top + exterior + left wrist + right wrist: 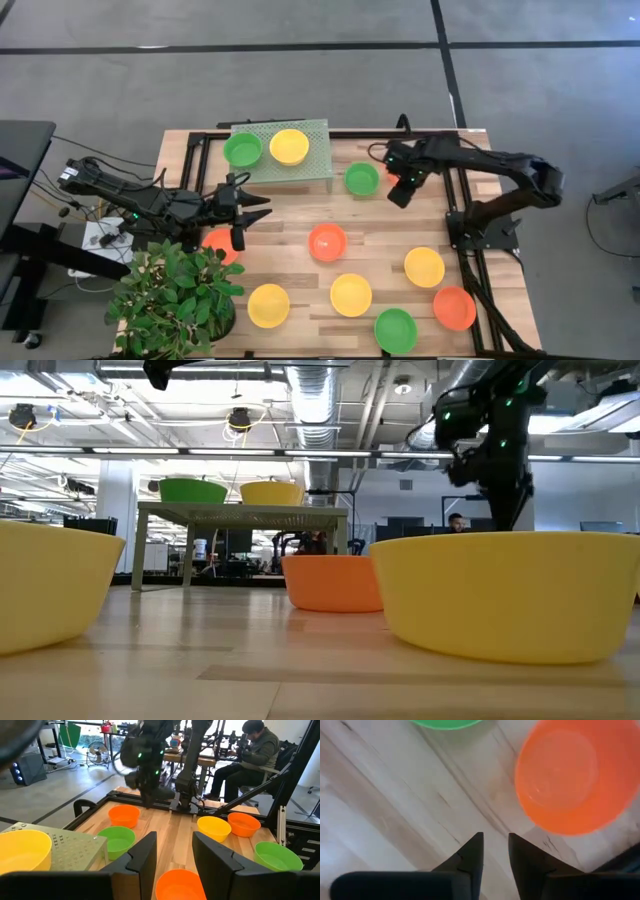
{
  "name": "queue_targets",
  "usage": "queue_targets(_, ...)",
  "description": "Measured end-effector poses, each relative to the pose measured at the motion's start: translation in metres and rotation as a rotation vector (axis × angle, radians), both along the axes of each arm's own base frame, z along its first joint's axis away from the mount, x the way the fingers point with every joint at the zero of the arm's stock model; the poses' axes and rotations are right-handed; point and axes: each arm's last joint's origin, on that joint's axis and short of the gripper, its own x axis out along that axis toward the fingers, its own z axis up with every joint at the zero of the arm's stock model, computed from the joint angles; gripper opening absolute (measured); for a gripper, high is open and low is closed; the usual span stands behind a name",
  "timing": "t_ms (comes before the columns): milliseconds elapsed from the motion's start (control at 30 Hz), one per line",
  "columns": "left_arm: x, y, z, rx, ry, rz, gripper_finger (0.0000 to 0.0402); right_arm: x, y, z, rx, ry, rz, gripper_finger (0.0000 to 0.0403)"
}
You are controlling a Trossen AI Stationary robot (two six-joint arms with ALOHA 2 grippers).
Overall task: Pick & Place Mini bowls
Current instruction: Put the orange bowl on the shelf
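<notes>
Several mini bowls lie base down on the wooden table: orange (327, 242), yellow (351, 294), yellow (424, 267), green (395, 330) and others. A green bowl (242, 150) and a yellow bowl (289, 146) sit on the pale green mesh rack (318, 165). My left gripper (258, 210) is open at the table's left, pointing level toward the orange bowl (180, 885). My right gripper (400, 195) hovers near the far edge, pointing down, slightly open, beside a green bowl (362, 179) and an orange bowl (577, 775) that the arm hides in the high view.
A potted plant (175, 295) stands at the table's near left corner, partly covering an orange bowl (218, 245). Black frame rails (470, 230) run along the table's right and far edges. A person (255, 755) sits beyond the table's right side.
</notes>
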Motion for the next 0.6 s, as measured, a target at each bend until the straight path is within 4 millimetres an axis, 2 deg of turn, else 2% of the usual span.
queue_targets(200,0.000,0.000,0.000,-0.001,-0.002,0.000,0.0127,0.012,-0.007,-0.021,-0.002,0.091,0.051,0.0144)
queue_targets(367,0.000,0.000,0.000,-0.001,-0.004,0.000,0.0127,0.011,-0.011,-0.027,-0.044,0.175,0.076,0.0186)
queue_targets(600,0.000,0.000,0.000,-0.002,-0.005,0.000,0.0127,0.022,-0.022,-0.034,-0.086,0.099,0.104,0.0215)
